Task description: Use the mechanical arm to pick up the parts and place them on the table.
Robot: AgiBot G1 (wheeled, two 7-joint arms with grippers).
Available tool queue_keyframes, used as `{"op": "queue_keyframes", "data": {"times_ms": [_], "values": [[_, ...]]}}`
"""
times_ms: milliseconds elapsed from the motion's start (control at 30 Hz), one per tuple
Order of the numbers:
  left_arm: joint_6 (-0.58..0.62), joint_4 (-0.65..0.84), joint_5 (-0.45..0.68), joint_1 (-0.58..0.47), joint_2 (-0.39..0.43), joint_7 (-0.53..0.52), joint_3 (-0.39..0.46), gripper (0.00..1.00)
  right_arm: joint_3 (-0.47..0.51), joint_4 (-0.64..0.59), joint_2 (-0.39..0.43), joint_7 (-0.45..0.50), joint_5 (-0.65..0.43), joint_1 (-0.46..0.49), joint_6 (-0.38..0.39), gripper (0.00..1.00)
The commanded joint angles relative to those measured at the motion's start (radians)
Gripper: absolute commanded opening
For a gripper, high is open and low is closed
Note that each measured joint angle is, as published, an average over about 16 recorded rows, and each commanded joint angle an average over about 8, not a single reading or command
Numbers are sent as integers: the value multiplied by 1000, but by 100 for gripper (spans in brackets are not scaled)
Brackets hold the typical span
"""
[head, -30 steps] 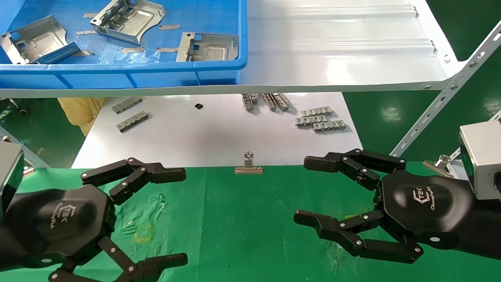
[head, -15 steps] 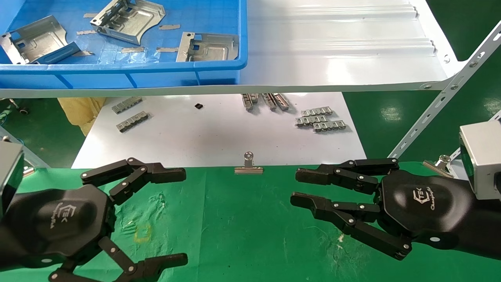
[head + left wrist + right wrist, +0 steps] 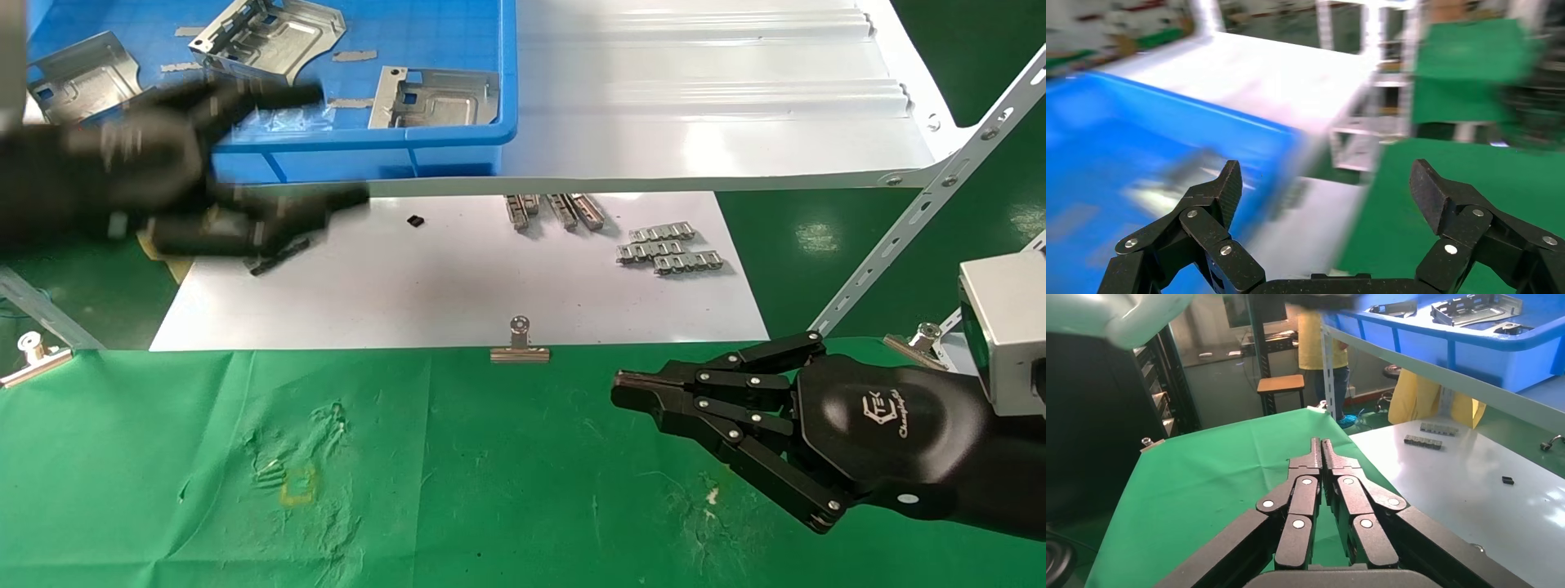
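Observation:
Three silver parts lie in the blue bin [image 3: 368, 139] on the shelf: one at the back [image 3: 265, 33], one at the front right [image 3: 433, 98], one at the left [image 3: 78, 77]. My left gripper [image 3: 327, 145] is open and empty, raised in front of the bin's near wall, blurred by motion. Its wrist view shows the spread left gripper [image 3: 1327, 187] with the bin [image 3: 1138, 141] beyond. My right gripper [image 3: 625, 388] is shut and empty, high over the green table [image 3: 458, 490] at the right. In its own view the right gripper [image 3: 1321, 444] has its fingers pressed together.
A white board [image 3: 449, 278] behind the cloth carries grey ridged strips [image 3: 670, 249] and a small black piece [image 3: 415, 220]. A silver binder clip [image 3: 519, 343] sits on the cloth's far edge. The white ribbed shelf [image 3: 695, 106] overhangs, with a slanted metal strut [image 3: 923, 212] at the right.
My left gripper has moved from high over the cloth at the near left up to the bin's front wall, staying open. My right gripper has closed from wide open to shut.

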Motion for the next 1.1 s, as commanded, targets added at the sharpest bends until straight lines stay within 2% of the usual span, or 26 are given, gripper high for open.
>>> {"op": "queue_keyframes", "data": {"times_ms": [33, 100, 133, 200, 233, 333, 400, 467, 500, 733, 1100], "values": [[-19, 81, 66, -109, 43, -14, 28, 100, 0, 0, 0, 0, 0, 0, 0, 0], [-53, 206, 140, -204, 94, -11, 62, 100, 0, 0, 0, 0, 0, 0, 0, 1], [-72, 267, 173, -244, 117, -8, 77, 100, 0, 0, 0, 0, 0, 0, 0, 7], [-119, 387, 238, -319, 161, 2, 106, 100, 0, 0, 0, 0, 0, 0, 0, 31], [-142, 441, 265, -350, 181, 7, 117, 96, 0, 0, 0, 0, 0, 0, 0, 44], [-224, 588, 330, -425, 231, 25, 145, 61, 0, 0, 0, 0, 0, 0, 0, 81], [-282, 668, 360, -461, 260, 35, 157, 36, 0, 0, 0, 0, 0, 0, 0, 100], [-338, 733, 377, -485, 283, 40, 163, 11, 0, 0, 0, 0, 0, 0, 0, 100], [-365, 761, 384, -495, 294, 42, 165, 2, 0, 0, 0, 0, 0, 0, 0, 100], [-483, 878, 403, -526, 339, 48, 171, 0, 0, 0, 0, 0, 0, 0, 0, 100], [-530, 939, 403, -534, 359, 68, 170, 0, 0, 0, 0, 0, 0, 0, 0, 100]]}}
